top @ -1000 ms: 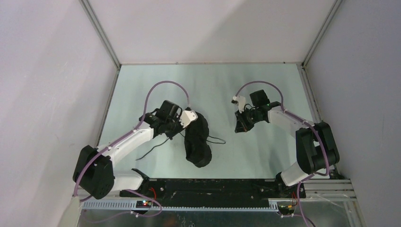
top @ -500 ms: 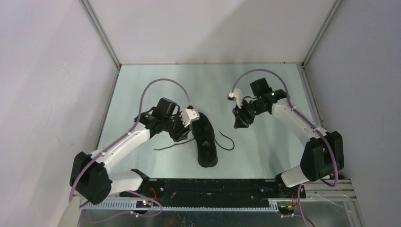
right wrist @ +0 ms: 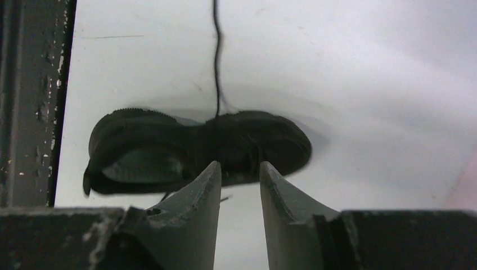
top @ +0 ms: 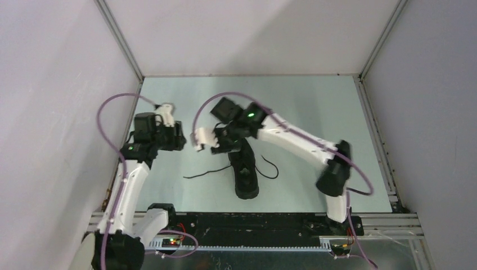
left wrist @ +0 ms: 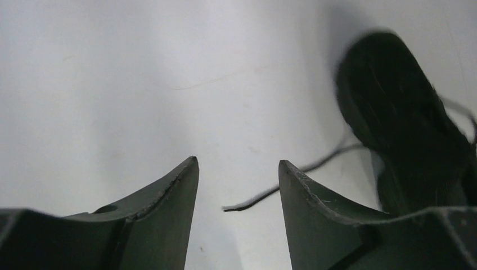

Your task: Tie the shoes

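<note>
The black shoe (top: 245, 173) lies on the pale table, toe pointing away from the arm bases. One lace (top: 203, 173) trails left and another curls on the right (top: 270, 167). My left gripper (top: 180, 138) hovers left of the shoe, open and empty. In the left wrist view the lace end (left wrist: 247, 201) lies on the table below the left gripper (left wrist: 237, 163), with the shoe (left wrist: 399, 112) at upper right. My right gripper (top: 222, 147) reaches across to the shoe's far left side. It (right wrist: 239, 164) is slightly open and empty, with the shoe (right wrist: 253, 140) just beyond its tips.
A black rail (top: 253, 222) runs along the near table edge and shows in the right wrist view (right wrist: 28, 84). Grey enclosure walls with metal frame posts (top: 121, 42) surround the table. The right forearm (top: 298, 140) spans the table right of the shoe.
The left gripper opened and swung back left. The right arm swept left across to the shoe's far end and opened. The shoe now lies straighter.
</note>
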Action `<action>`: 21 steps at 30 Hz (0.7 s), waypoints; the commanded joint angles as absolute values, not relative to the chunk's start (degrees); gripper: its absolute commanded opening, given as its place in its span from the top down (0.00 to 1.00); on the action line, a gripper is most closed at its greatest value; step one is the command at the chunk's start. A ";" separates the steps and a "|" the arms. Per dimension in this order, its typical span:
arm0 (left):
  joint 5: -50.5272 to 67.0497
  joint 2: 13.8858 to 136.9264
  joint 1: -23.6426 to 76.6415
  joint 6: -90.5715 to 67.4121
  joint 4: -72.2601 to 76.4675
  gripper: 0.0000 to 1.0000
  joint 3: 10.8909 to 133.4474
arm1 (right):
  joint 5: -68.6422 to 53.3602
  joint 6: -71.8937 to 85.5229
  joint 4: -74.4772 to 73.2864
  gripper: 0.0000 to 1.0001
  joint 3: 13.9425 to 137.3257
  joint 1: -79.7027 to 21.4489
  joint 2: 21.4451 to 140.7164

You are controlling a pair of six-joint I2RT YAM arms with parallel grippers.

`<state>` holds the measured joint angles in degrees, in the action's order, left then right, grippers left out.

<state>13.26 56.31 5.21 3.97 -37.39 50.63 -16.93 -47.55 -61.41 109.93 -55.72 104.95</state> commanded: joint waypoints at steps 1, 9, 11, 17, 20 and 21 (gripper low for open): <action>9.55 47.91 -5.54 -6.62 -35.94 0.38 50.85 | -9.86 -47.55 -70.08 0.65 120.02 -60.65 120.61; 11.63 41.20 -10.33 -6.75 -35.38 0.38 48.19 | -4.69 -49.02 -69.69 0.59 127.52 -65.39 134.84; 13.27 40.98 -10.37 -6.53 -35.49 0.38 48.19 | -4.28 -49.16 -69.13 0.58 127.23 -65.50 136.29; 17.82 41.30 -10.32 -6.99 -34.97 0.39 48.94 | -1.89 -49.66 -68.81 0.62 124.66 -65.14 138.94; 20.20 41.46 -10.37 -6.98 -34.35 0.39 48.72 | -0.16 -49.39 -67.59 0.65 123.79 -65.01 139.58; 20.69 41.51 -10.37 -6.78 -34.10 0.39 48.62 | 0.84 -49.26 -67.13 0.66 123.81 -64.97 139.92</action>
<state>16.21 41.52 -9.78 -6.09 -36.91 48.42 -2.90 -48.71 -68.34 123.59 -65.36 138.52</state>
